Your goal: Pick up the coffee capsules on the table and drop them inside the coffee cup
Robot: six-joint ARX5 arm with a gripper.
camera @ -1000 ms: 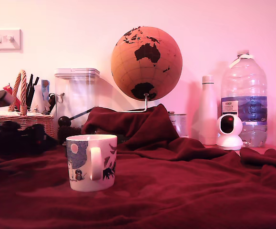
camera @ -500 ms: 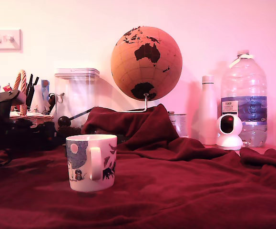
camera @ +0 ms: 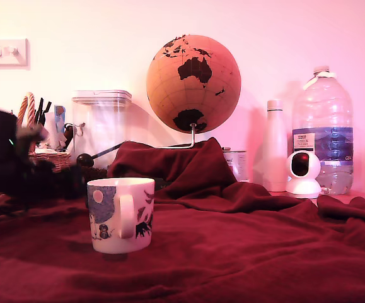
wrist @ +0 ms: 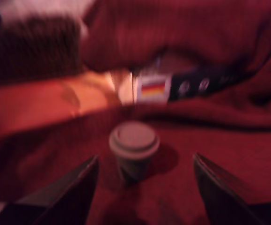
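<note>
The coffee cup, a white mug with blue and black figures and a pale moon, stands on the deep-red cloth of the table, handle toward the camera. One coffee capsule, greyish with a round flat top, stands upright on the cloth in the blurred wrist view. My gripper is open, its two dark fingers spread either side of the capsule and short of it, not touching. In the exterior view my arm is a dark blur at the left, behind the mug; the capsule is hidden there.
Along the back wall stand a wicker basket, a clear canister, a cork globe, a tin, a white bottle, a small white camera and a large water bottle. A bunched cloth ridge rises behind the mug.
My arm at the exterior view's left has swung a little rightward, now motion-blurred. The mug has not moved.
</note>
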